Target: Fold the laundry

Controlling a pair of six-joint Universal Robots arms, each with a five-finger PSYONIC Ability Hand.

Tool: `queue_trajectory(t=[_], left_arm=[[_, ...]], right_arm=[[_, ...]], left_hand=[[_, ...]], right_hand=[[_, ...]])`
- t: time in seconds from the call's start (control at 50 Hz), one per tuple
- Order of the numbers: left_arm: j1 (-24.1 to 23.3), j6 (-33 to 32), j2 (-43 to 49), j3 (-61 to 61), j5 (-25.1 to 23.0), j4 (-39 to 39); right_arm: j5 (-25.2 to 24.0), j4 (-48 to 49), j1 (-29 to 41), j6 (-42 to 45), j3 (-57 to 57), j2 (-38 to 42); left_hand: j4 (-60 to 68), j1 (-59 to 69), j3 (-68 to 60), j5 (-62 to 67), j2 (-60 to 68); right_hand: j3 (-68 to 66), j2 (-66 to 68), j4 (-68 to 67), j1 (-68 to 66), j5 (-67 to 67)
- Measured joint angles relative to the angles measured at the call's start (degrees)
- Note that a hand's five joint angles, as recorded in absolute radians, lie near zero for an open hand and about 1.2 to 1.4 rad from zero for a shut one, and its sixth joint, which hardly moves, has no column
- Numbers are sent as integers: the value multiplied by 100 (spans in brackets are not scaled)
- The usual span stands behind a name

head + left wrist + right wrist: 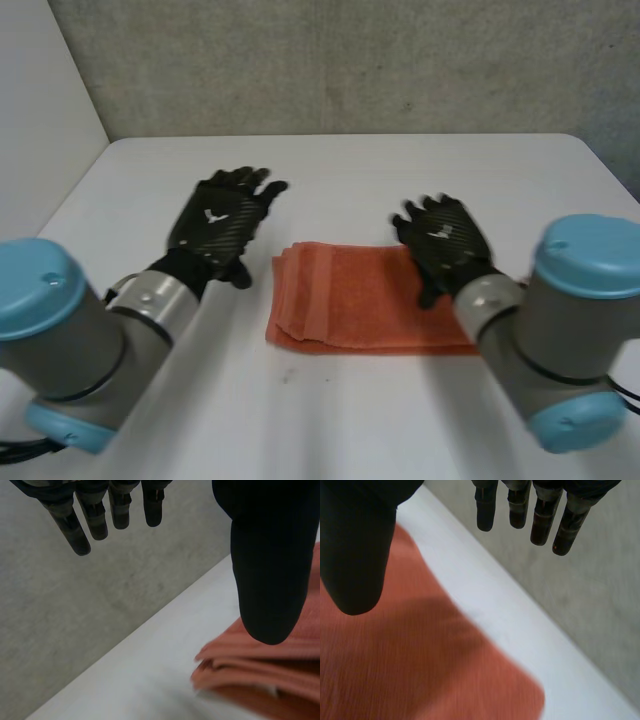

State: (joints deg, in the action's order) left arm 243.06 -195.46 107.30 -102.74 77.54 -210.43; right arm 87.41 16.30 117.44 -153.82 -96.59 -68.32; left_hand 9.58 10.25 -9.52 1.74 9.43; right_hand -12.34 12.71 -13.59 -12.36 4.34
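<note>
An orange towel [355, 297] lies folded in layers on the white table [350, 170], its stacked edges at its left end. My left hand [222, 222] hovers open to the left of the towel, apart from it, fingers straight. In the left wrist view the fingers [95, 515] and thumb [270, 565] hold nothing, and the towel's layered edge [250, 667] lies beside the thumb. My right hand [442, 243] is open above the towel's right part. In the right wrist view its fingers [540, 515] are straight, with the towel [415, 660] under the palm.
A grey wall [350, 60] rises behind the table's far edge, and a pale wall [40, 110] stands at the left. Bare tabletop surrounds the towel on its far side and in front.
</note>
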Motion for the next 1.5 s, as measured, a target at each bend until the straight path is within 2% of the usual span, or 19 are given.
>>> queue_trajectory(t=[0.12,0.28,0.34,0.36,0.42,0.5,0.6,0.7,0.74,0.8,0.86,0.92,0.96,0.98,1.0,1.04,1.16,1.3,1.5], left_arm=[[-586,-1,644,756,45,41],[-904,-8,1004,1126,72,69],[-908,-5,945,1068,100,100],[-903,-4,920,1049,112,109],[-869,1,802,963,180,161],[-773,7,559,772,325,247],[-628,14,322,530,442,294],[-485,18,108,272,508,293],[-469,19,90,252,518,291],[-373,28,22,169,629,290],[-333,36,11,153,720,290],[-310,41,12,153,787,291],[-301,44,14,163,816,292],[-301,44,14,163,816,292],[-299,47,16,187,825,292],[-301,54,21,225,822,292],[-351,177,97,423,798,294],[-653,772,494,938,780,548],[-1004,1417,1363,1673,843,1776]], right_arm=[[-178,-191,-909,-110,-804,-194],[-502,-165,-1594,163,-1318,-163],[-562,-56,-1738,296,-1379,-128],[-567,-24,-1753,311,-1376,-125],[-568,76,-1778,342,-1354,-124],[-541,338,-1745,384,-1192,-150],[-478,491,-1256,356,-718,-201],[-384,405,80,221,108,40],[-374,379,281,201,224,111],[-373,143,1359,83,860,686],[-369,-10,1794,6,1156,1072],[-352,-182,2047,-87,1377,1373],[-329,-326,2133,-185,1487,1503],[-329,-326,2133,-185,1487,1503],[-300,-448,2121,-322,1534,1511],[-274,-532,2035,-503,1537,1439],[-230,-648,1349,-1575,1352,878],[-277,-696,614,-2833,1146,532],[-705,-1018,176,-3081,1228,915]], left_hand=[[0,0,0,0,0],[0,0,0,0,0],[0,0,0,0,0],[0,0,0,0,0],[0,0,0,0,0],[0,-15,0,0,0],[0,-15,0,0,0],[0,-15,0,0,0],[0,-15,0,0,0],[0,-15,0,0,0],[0,-15,0,0,0],[0,-15,0,0,0],[0,-15,0,0,0],[0,-15,0,0,0],[0,-15,0,0,0],[0,-15,0,0,0],[0,-15,0,0,0],[0,-15,0,0,0],[0,-15,0,0,0]], right_hand=[[0,0,0,0,0],[-632,651,-485,-388,464],[-3649,3667,-3517,-2801,3268],[-4001,4141,-3872,-3136,3582],[-5274,5302,-5165,-3683,4755],[-5544,5497,-5462,-3689,4971],[-5548,5497,-5463,-3802,5024],[-5549,5497,-5465,-3805,5100],[-5549,5497,-5465,-3869,5100],[-5551,5497,-5467,-3941,5105],[-5553,5497,-5467,-4004,5154],[-4484,4428,-4384,-3201,4220],[-2266,2134,-2153,-1368,2126],[-2266,2134,-2153,-1368,2126],[-688,574,-562,-239,675],[-28,22,0,1,92],[-4,6,0,1,-5],[-4,6,0,1,-5],[-4,6,0,1,-5]])
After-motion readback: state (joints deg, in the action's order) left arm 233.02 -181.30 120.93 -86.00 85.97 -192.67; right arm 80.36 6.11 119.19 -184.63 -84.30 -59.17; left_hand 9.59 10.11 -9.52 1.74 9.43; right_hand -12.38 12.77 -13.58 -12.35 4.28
